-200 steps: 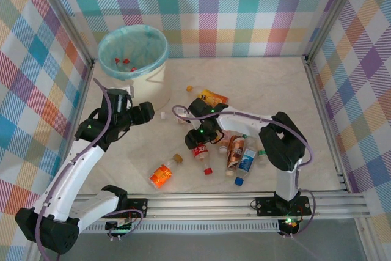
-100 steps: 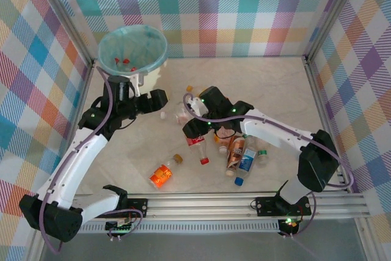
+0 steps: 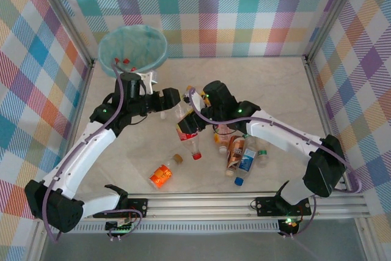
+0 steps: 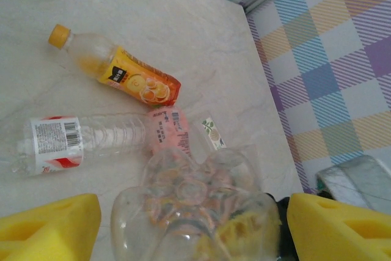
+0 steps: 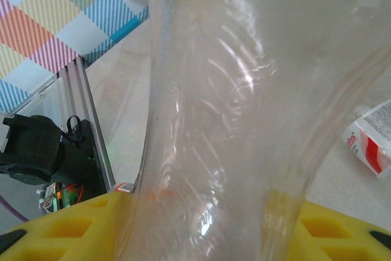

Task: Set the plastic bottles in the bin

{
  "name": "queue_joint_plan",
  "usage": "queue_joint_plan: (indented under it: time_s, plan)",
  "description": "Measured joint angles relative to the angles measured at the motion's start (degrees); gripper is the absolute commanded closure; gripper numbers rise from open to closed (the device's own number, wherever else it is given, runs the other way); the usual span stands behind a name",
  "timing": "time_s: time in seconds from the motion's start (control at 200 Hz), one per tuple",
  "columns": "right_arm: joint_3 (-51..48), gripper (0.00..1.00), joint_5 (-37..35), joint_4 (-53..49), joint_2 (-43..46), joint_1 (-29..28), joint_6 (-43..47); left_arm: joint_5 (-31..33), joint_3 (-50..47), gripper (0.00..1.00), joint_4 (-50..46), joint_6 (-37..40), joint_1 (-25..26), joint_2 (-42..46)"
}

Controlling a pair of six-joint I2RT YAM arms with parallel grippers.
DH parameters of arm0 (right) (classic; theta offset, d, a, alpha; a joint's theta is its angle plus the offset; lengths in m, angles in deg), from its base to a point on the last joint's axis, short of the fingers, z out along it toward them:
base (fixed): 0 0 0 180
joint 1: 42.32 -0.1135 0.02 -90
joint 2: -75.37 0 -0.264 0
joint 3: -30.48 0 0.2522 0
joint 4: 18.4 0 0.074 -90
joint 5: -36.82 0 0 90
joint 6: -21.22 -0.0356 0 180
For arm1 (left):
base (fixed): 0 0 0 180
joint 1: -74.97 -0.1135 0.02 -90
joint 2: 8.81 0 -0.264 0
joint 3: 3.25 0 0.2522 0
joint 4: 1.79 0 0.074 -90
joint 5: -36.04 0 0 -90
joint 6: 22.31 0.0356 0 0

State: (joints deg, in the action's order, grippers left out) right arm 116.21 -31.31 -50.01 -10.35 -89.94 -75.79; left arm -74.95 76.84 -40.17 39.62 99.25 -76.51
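Note:
My right gripper (image 3: 193, 124) is shut on a clear plastic bottle (image 3: 187, 134) with a red label and red cap, held off the table, cap toward the near edge. In the right wrist view the squeezed bottle wall (image 5: 244, 108) sits between the yellow pads (image 5: 55, 227). My left gripper (image 3: 173, 101) stands open around that bottle's base (image 4: 195, 206), its pads (image 4: 49, 227) close on either side. The bin (image 3: 160, 59) with its teal bag stands at the far left, red-capped bottles inside. More bottles lie on the table: an orange one (image 3: 161, 176) and a cluster (image 3: 239, 152).
Under the left gripper lie an orange-capped juice bottle (image 4: 131, 77), a clear bottle with a white and red label (image 4: 73, 142) and a pink-labelled one (image 4: 171, 129). Plaid walls close the table on three sides. A metal rail (image 3: 232, 203) runs along the near edge.
The right arm has lifted the red-labelled bottle and carried it left. The left arm has swung right from beside the bin, and its fingers now flank the bottle's base.

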Motion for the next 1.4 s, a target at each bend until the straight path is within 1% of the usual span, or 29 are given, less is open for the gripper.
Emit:
queue_joint_plan:
  time_s: [0.105,0.185,0.295,0.36,0.39,0.495,0.5,0.57,0.635,0.655,0.745,0.855,1.055,1.18,1.255,1.32,1.4]
  plan:
    - [-1.0,0.46,0.4,0.7,1.2,0.0,-0.2,-0.5,0.1,0.32,1.0,-0.7,1.2,-1.0]
    - [-1.9,0.45,0.3,0.7,1.8,0.0,-0.4,-0.7,0.2,0.36,1.2,-1.2,1.9,-1.7]
    - [-2.2,0.44,-0.3,0.5,1.8,0.1,-1.1,-0.9,0.4,0.46,1.5,-1.4,2.2,-2.6]
    - [-2.3,0.41,-0.5,0.3,1.8,0.2,-1.4,-1.0,0.7,0.52,1.4,-1.6,2.3,-3.1]
    - [-2.3,0.38,-0.6,0.3,1.8,0.2,-1.5,-1.0,1.0,0.54,1.4,-1.6,2.3,-3.3]
    - [-2.3,0.26,-1.4,0.9,2.0,0.3,-1.9,0.0,2.6,0.54,0.2,-1.2,2.6,-3.9]
    - [-2.3,0.24,-1.4,1.0,2.0,0.3,-1.8,0.1,2.7,0.54,0.1,-1.3,2.6,-3.9]
    - [-2.3,0.15,-2.8,1.4,2.4,0.2,-1.5,2.4,4.8,0.54,-1.8,-1.2,3.0,-4.3]
    - [-2.1,0.03,-4.8,1.2,3.1,0.0,-1.4,5.4,8.2,0.54,-4.2,-0.8,3.1,-4.9]
    - [-2.0,0.00,-5.3,1.0,3.3,-0.1,-1.7,6.3,9.4,0.54,-4.9,-0.6,3.1,-5.0]
    - [-0.8,0.00,-8.4,-0.1,4.6,-0.1,-1.3,10.7,17.2,0.54,-8.9,1.3,2.6,-6.4]
    - [0.5,0.00,-12.3,-0.4,7.5,-0.1,-1.2,15.8,30.4,0.54,-13.2,4.9,1.3,-9.2]
    - [0.6,0.00,-18.5,0.7,15.3,-0.1,-1.1,23.5,54.6,0.56,-18.4,11.0,-4.2,-16.7]
    - [0.6,0.00,-20.4,2.7,17.7,-0.1,-1.1,28.6,65.7,0.56,-20.5,14.5,-7.2,-22.4]
    - [0.7,0.00,-20.5,3.3,17.3,-0.1,-1.1,30.9,69.4,0.56,-19.6,16.7,-8.6,-25.5]
    - [2.0,0.00,-20.0,2.7,15.6,-0.1,-1.1,32.7,69.9,0.57,-18.7,18.3,-9.9,-27.6]
    - [5.9,0.00,-18.5,1.7,11.6,-0.1,-1.1,34.4,70.3,0.57,-18.0,20.1,-11.3,-30.8]
